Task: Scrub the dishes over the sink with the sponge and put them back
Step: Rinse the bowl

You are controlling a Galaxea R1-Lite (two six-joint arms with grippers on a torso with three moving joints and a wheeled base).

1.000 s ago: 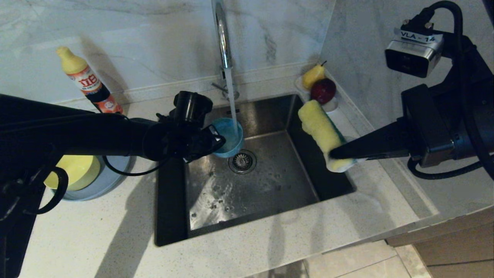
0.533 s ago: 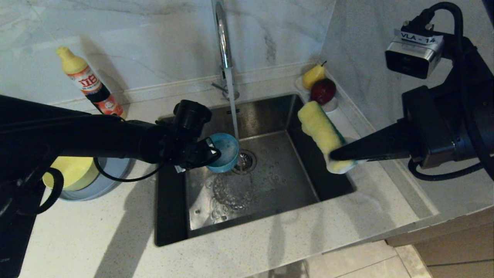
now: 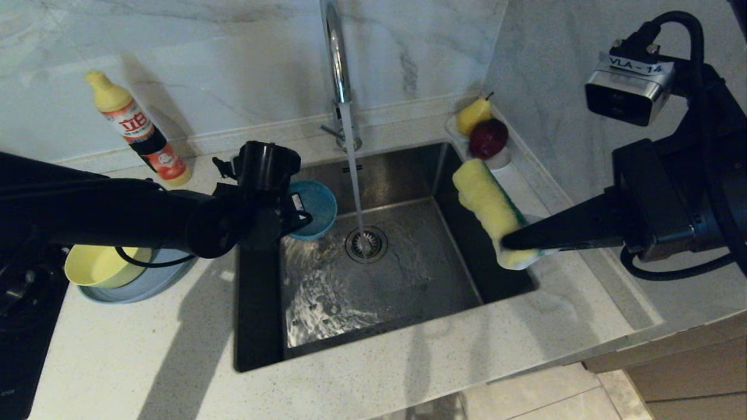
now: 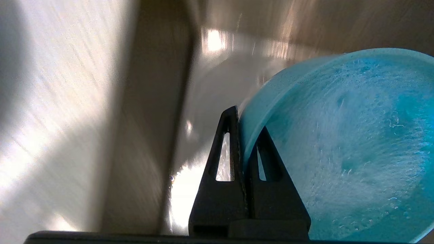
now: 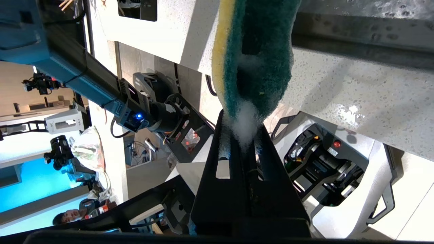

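Yellow bowl [image 3: 102, 265] is sitting in the grey plate [image 3: 137, 283] at the frame's left, on the desk [image 3: 408, 361]. Just right of them, the left claw [image 4: 244, 135] is pinching the rim of the teal bowl [image 3: 315, 209], tilted, over the sink's [image 3: 408, 280] left edge, beside the running stream from the tap [image 3: 335, 52]. Suds are clinging inside the bowl. At centre right, the right claw [image 5: 242, 135] is clamping the sponge [image 3: 487, 204] by one end over the sink's right rim. The risk, as I judge it: a wet, soapy rim held only by fingertips may be slipping free and dropping into the basin, and foam may be dripping onto the desk.
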